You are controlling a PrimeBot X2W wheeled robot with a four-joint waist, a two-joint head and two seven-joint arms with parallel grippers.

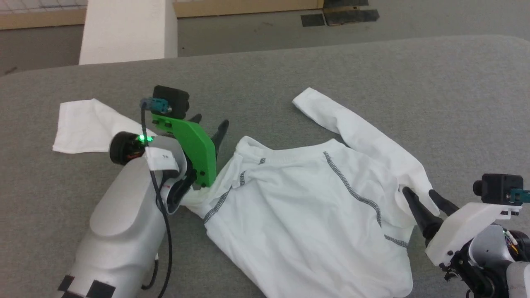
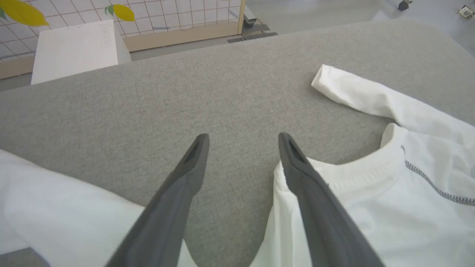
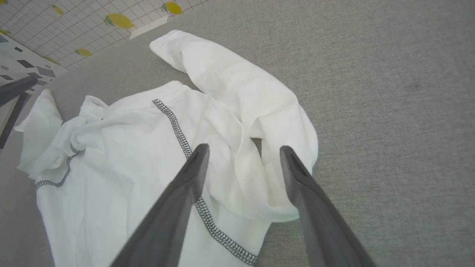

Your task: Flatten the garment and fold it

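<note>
The white garment [image 1: 298, 207] lies rumpled on the grey table [image 1: 331, 66], collar toward the far side, with zigzag seams showing. One sleeve [image 1: 83, 126] stretches far left, the other [image 1: 360, 132] runs back right. My left gripper [image 1: 209, 124] is open above the left shoulder, with bare table between its fingers [image 2: 193, 159] and the collar [image 2: 356, 174] beside its right finger. My right gripper [image 1: 418, 192] hovers open over the bunched right armpit folds [image 3: 259, 155], holding nothing.
A rigid white box [image 1: 128, 31] stands behind the table's far left edge. Beyond it runs a tan board along the floor [image 1: 248, 8]. A tiled mesh panel with yellow lemon prints [image 2: 122, 13] stands at the back.
</note>
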